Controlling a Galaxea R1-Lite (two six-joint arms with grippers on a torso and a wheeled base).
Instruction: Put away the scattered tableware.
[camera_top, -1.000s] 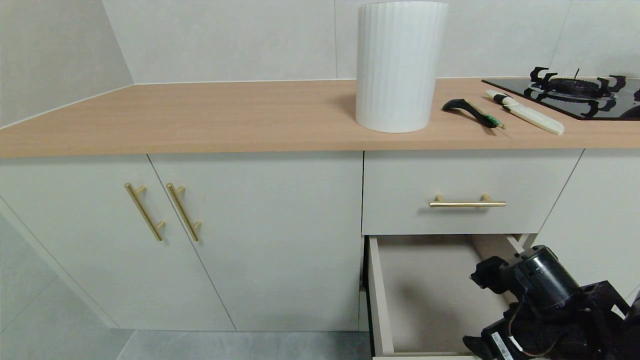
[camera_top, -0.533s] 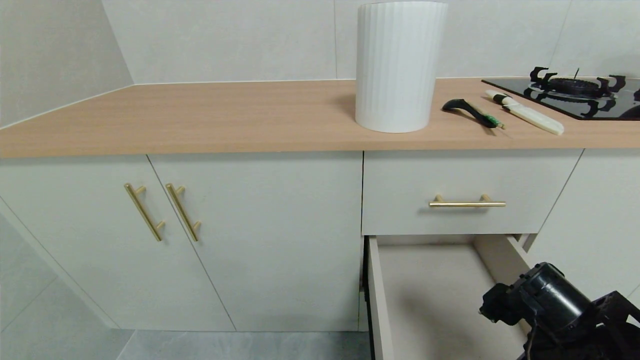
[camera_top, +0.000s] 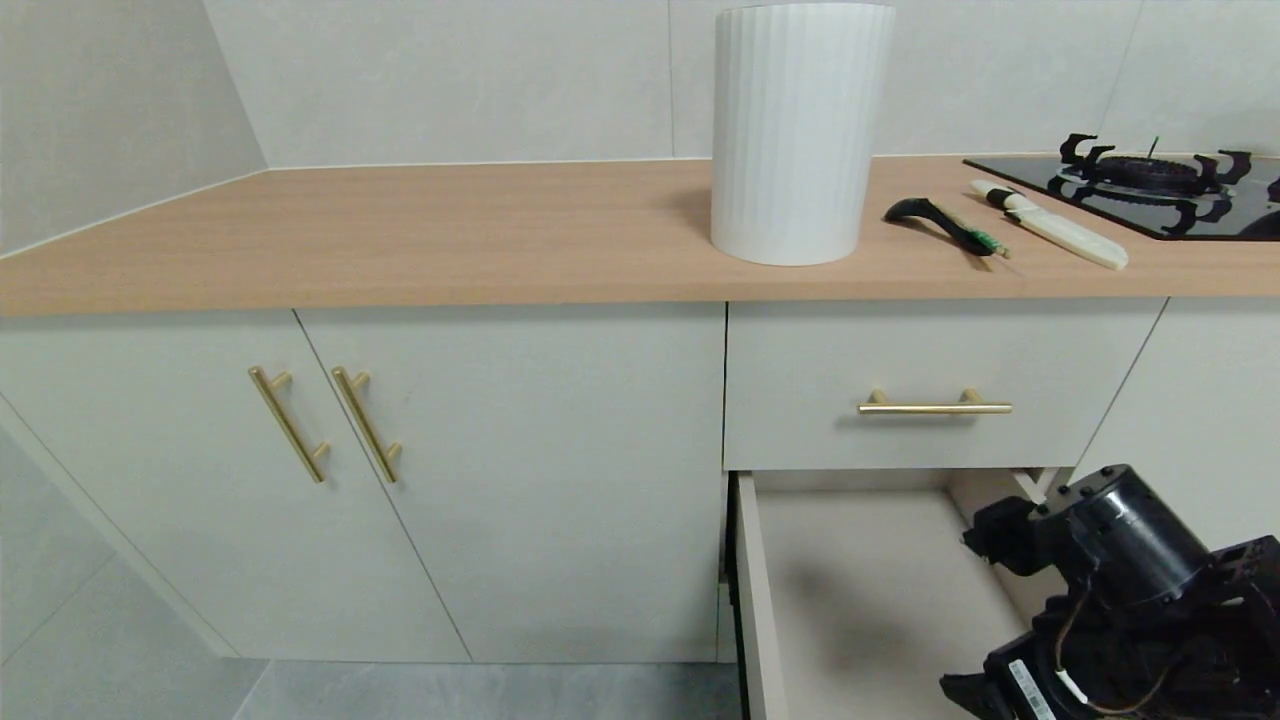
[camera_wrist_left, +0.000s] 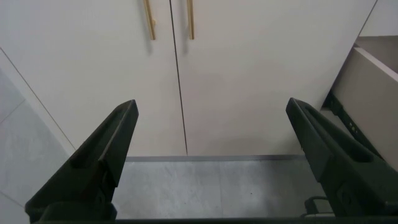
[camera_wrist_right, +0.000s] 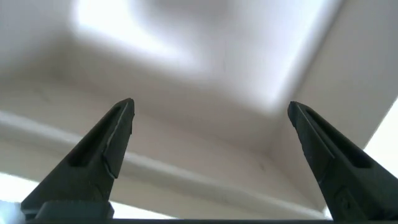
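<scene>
Hovering my right end effector (camera_wrist_right: 210, 104) over the open drawer (camera_top: 757, 600), I have its jaws spread wide with nothing gripped, and the pale drawer bottom and one inner corner lie just beyond the fingertips. Well above it and farther back, on the counter (camera_top: 450, 235), lie the black spoon (camera_top: 950, 228) and the white knife (camera_top: 1052, 230), near each other but apart, between a tall white ribbed container (camera_top: 790, 130) and the black stove (camera_top: 1150, 180). A closed drawer (camera_top: 800, 390) with a gold handle (camera_top: 935, 407) sits between my right end effector and that tableware. My left end effector (camera_wrist_left: 210, 104) is spread wide too, holding nothing, facing two cabinet doors (camera_wrist_left: 249, 74) above the grey floor (camera_wrist_left: 211, 186)
</scene>
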